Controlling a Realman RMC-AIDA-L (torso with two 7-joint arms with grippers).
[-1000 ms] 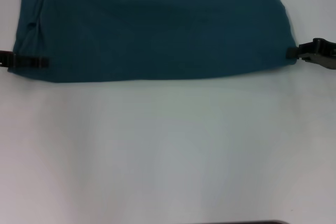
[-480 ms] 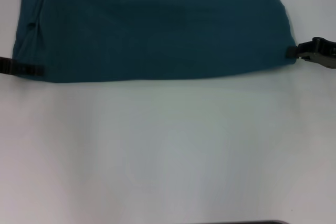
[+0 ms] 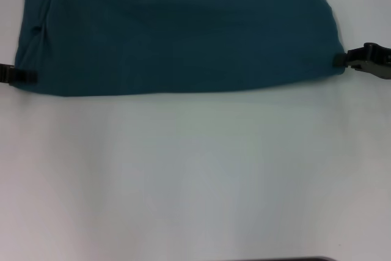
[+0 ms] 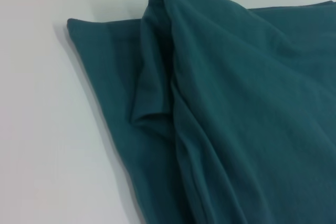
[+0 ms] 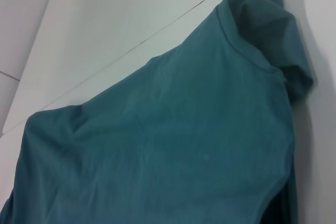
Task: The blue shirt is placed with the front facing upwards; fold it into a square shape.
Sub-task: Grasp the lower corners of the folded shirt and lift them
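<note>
Even, diffuse overhead light washes the white table (image 3: 195,175) with a faint cool cast and no glare. The head view is soft throughout. The blue shirt (image 4: 236,119) casts shallow shadows in its folds and along its edges.

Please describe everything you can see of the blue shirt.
The blue shirt is a dark teal, soft-looking knit, folded into a wide band lying flat across the far part of the white table. Only plain fabric shows, no lettering. Loose folds bunch at its left end, and a ribbed edge shows at its right end. The left gripper and right gripper are at its two near corners.
</note>
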